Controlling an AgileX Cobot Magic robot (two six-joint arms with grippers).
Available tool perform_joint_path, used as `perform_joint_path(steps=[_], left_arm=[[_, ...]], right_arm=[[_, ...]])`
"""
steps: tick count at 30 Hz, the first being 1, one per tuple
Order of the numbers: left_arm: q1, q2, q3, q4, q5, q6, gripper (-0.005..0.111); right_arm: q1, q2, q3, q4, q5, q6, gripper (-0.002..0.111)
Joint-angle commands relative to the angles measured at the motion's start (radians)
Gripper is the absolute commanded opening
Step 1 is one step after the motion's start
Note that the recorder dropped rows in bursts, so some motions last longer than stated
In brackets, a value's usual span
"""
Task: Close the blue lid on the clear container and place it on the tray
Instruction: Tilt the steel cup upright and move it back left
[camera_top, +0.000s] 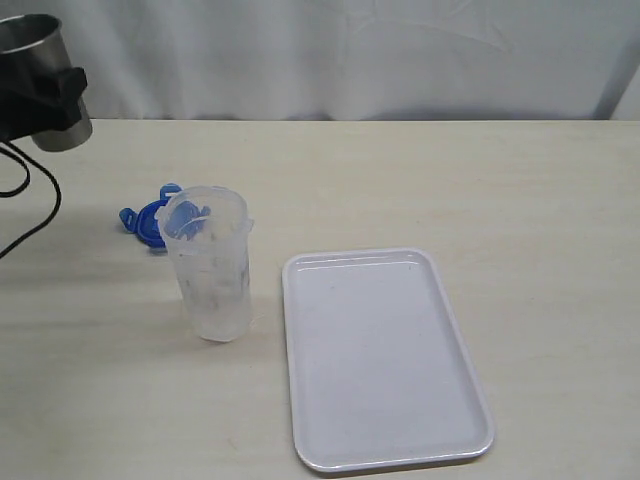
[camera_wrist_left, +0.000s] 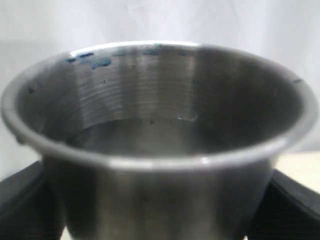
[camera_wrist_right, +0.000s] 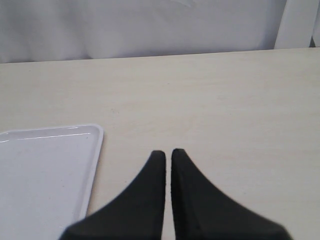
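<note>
Plastic: tall clear canister (camera_top: 212, 280), flat white round-cornered tray (camera_top: 385, 360).

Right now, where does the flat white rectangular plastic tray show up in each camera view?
Exterior view: the tray lies lower right of centre.
Left wrist view: not in it; the grey steel cup fills the picture.
Right wrist view: one rounded corner shows beside the shut right gripper.
Shared landmark: the white curtain.

Faint printed markings on the clear container (camera_top: 212, 285), too blurred to read
</note>
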Motion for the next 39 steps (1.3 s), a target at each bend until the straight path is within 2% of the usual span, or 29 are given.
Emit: perform_joint_path(steps=[1,16,24,26,31,34,36,39], left_arm=[[0.004,0.073,-0.118,-0.012,-0.084,-0.035,0.000],[0.004,0.400,-0.440,-0.021,-0.104,0.023,0.000],[0.004,0.583,-0.673,-0.012,-0.087,0.021,0.000],[0.004,0.616,-0.732,-0.012,-0.049,0.021,0.000],[0.002,0.644,-0.871,-0.010,0.189,-0.052,0.000],[0.009,0.644,-0.880,0.038,0.182,-0.047,0.000],[0.036,0.644,-0.880,0.118,0.176,-0.049,0.000],[0.078,0.644,-0.880,0.159,0.198,-0.069,0.000]], right_arm=[[0.000,-0.005,0.003,0.002,-0.004,0.002,0.004],[0.000,-0.005,0.003,0.002,-0.004,0.002,0.004],[0.000,-0.005,0.003,0.002,-0.004,0.002,0.004],[0.000,-0.005,0.003,0.002,-0.004,0.002,0.004],[0.000,-0.005,0.003,0.002,-0.004,0.002,0.004],[0.000,-0.005,0.003,0.002,-0.004,0.002,0.004],[0.000,-0.005,0.003,0.002,-0.004,0.002,0.004],[0.000,-0.005,0.003,0.002,-0.004,0.002,0.004]])
